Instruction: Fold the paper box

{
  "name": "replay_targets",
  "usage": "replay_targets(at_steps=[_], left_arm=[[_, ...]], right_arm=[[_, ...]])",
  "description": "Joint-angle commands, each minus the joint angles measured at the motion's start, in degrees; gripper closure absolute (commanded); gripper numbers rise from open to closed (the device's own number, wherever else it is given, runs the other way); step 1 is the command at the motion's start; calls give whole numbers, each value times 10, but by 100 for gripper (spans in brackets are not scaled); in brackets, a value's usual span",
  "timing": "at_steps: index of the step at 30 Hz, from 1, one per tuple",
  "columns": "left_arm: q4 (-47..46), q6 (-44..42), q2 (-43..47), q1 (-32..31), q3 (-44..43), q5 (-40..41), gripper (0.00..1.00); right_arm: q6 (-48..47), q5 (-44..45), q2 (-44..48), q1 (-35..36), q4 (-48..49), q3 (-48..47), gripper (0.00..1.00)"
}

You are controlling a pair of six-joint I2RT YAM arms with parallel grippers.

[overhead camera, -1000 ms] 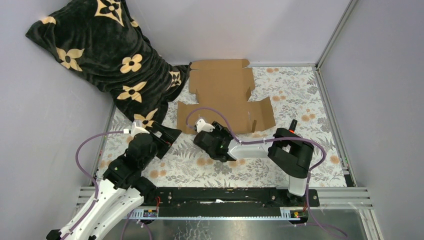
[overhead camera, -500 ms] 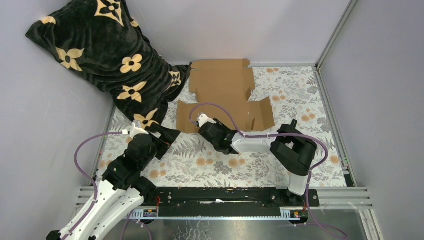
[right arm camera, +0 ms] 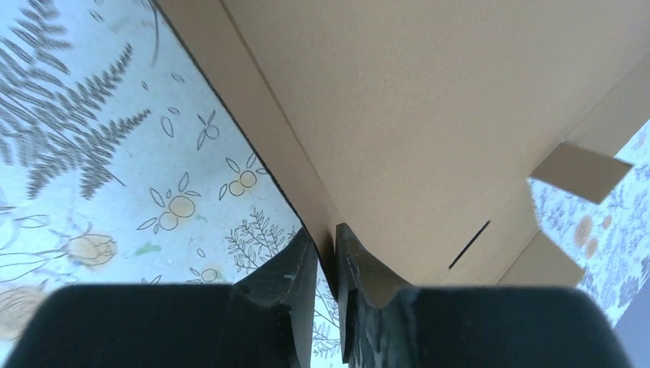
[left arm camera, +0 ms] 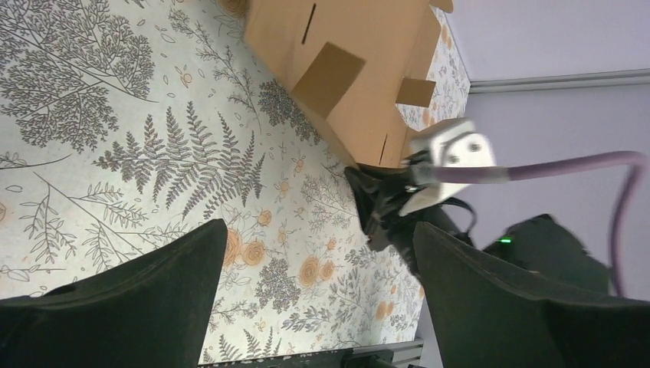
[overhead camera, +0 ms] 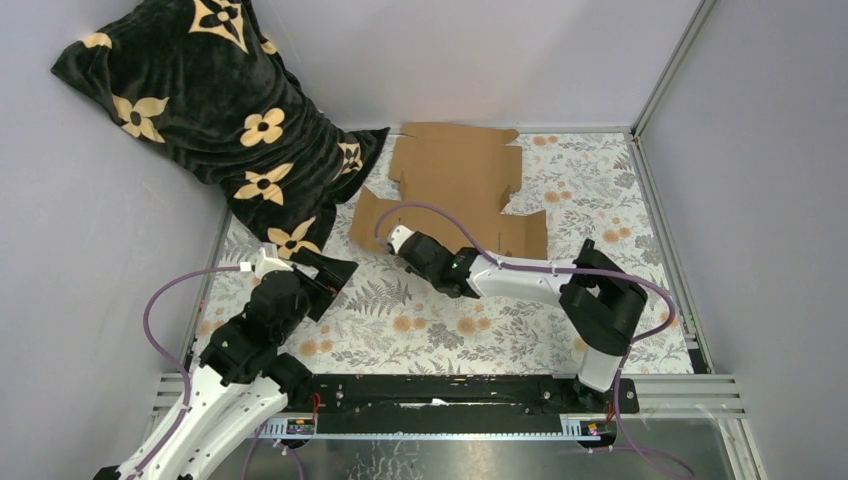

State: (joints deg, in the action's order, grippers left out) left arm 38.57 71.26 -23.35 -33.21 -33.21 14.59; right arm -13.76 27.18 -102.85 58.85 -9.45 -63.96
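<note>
Near edge: black base rail (overhead camera: 450, 385) with both arms bolted to it, floral-print surface (overhead camera: 430, 335) running away from it.

Left arm reached a short way in on the left side. Left pincer (overhead camera: 335, 270) hung over bare floral print with its jaws spread wide and nothing between them. Its own camera showed the two dark fingers (left arm camera: 138, 299) far apart at the bottom of the view, fern and flower pattern in the gap and, farther off, the right pincer at the cardboard. It sat well apart from the cardboard.

Right arm bent at the elbow on the right and stretched leftward across the middle. Right pincer (overhead camera: 402, 240) met the near edge of the paper box (overhead camera: 455, 180). From the wrist camera, the jaws were drawn almost together with the cardboard edge pinched between them (right arm camera: 322, 245). That edge seemed raised a little off the print, with a dark shadow line under it.

Paper box: flat brown die-cut sheet, unfolded, lying at the far middle of the surface and turned slightly askew. Side flaps spread left and right; slots visible; a couple of small tabs stood up from the sheet (left arm camera: 352, 54).

Farther left: black blanket with cream flowers (overhead camera: 200, 100), heaped in the far-left corner against the wall, its lower edge just beside the sheet's left flap.
</note>
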Motion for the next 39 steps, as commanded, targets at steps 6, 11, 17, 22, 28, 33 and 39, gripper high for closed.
replay_targets(at_steps=[6,11,17,22,28,33,39], left_arm=[[60,-15,22,4,-61,43,1],[77,-25,15,4,-80,49,1],[88,-34,8,5,-95,52,2],[99,-44,-2,4,-110,60,1],[104,-48,-10,4,-117,64,1],[113,-55,-17,4,-128,74,2],[119,-67,-28,4,-142,86,1]], right_arm=[[44,-68,37,-27,-186,-240,79],[128,-161,-10,-68,-278,-376,80],[286,-302,-31,-118,-274,-414,78],[420,-374,-30,-151,-208,-360,79],[547,-431,-20,-157,-91,-294,80],[611,-465,-32,-161,-41,-302,78],[671,-510,-51,-178,12,-320,78]])
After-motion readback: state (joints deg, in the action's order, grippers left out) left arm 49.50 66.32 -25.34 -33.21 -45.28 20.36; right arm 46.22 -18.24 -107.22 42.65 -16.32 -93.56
